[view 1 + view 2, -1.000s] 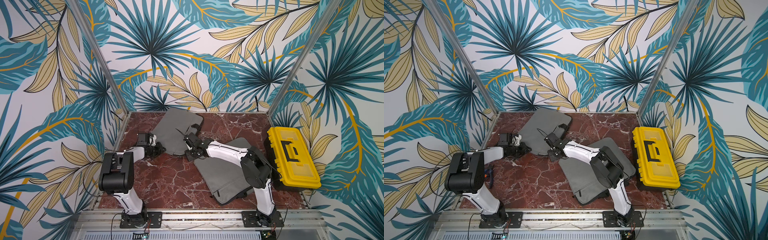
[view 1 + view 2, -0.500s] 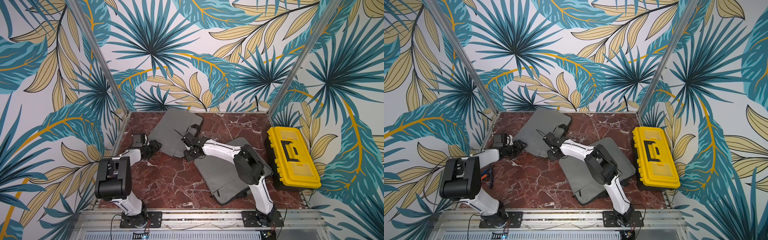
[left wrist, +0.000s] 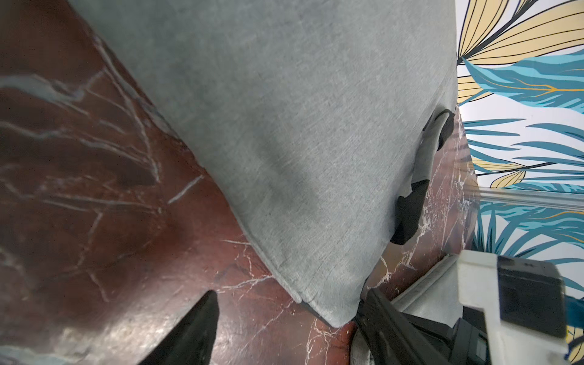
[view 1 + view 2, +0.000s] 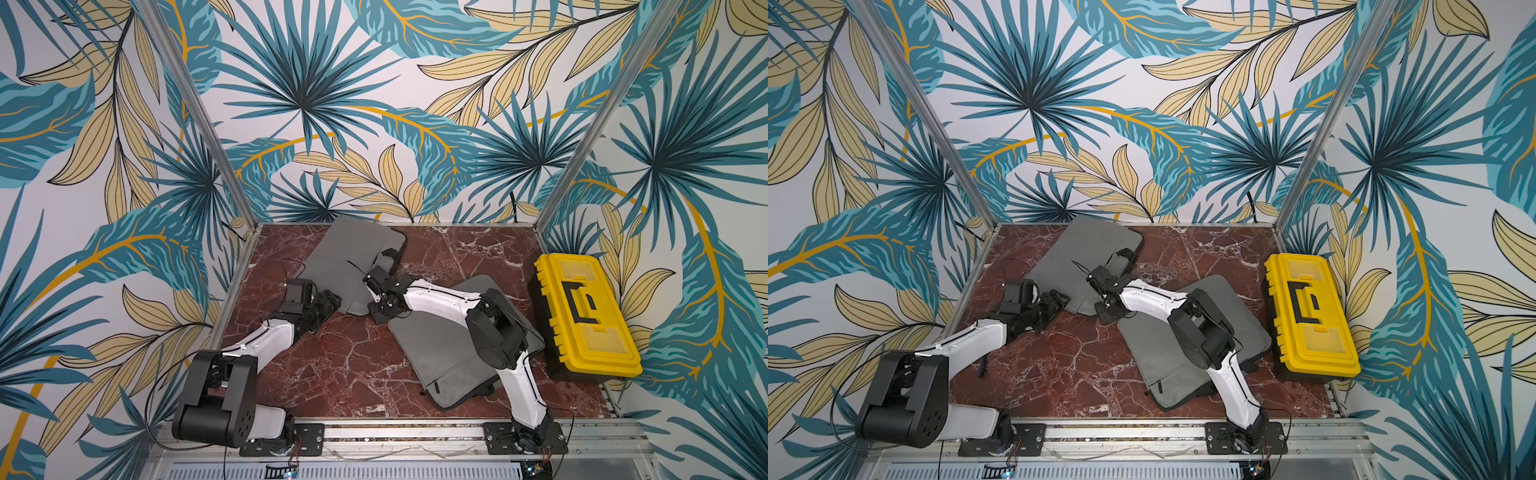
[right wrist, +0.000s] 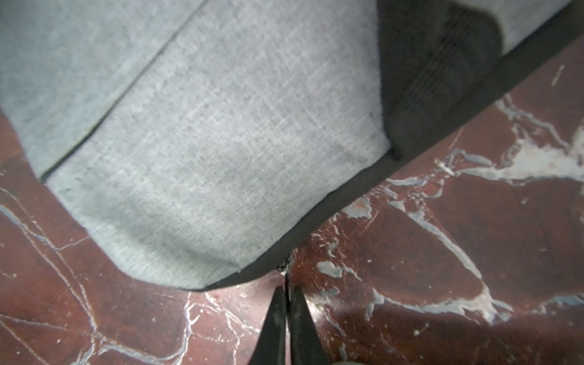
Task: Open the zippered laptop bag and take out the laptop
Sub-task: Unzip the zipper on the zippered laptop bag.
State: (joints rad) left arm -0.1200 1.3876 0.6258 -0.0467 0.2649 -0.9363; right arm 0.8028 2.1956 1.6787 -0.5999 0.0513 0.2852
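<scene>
Left arm is what's changed over the last second: it pulled away from the bag for a moment and has swung back in, and its elbow has sunk lower toward the front rail. The left gripper sits at the near corner of the laptop bag with its jaws spread wide. In the left wrist view both black fingers stand well apart. The bag's grey corner pokes in between them and nothing is clamped. One finger is over bare tabletop, and the other is just beside the corner. The bag lies flat on the red marble toward the back left, where it was a second ago. Its far corner is right up at the back wall, and its grey and black handle is on the edge facing the right arm. Moving right, the right gripper hovers just off that same bag's near edge. Its jaws are pinched together on the thin zipper pull that dangles from the dark zipper band. The right arm reaches over a second grey bag, which lies flat nearer the front. Far right is a yellow toolbox, lid down and black handle on top, just beside that second bag. I can't tell whether the two touch.
</scene>
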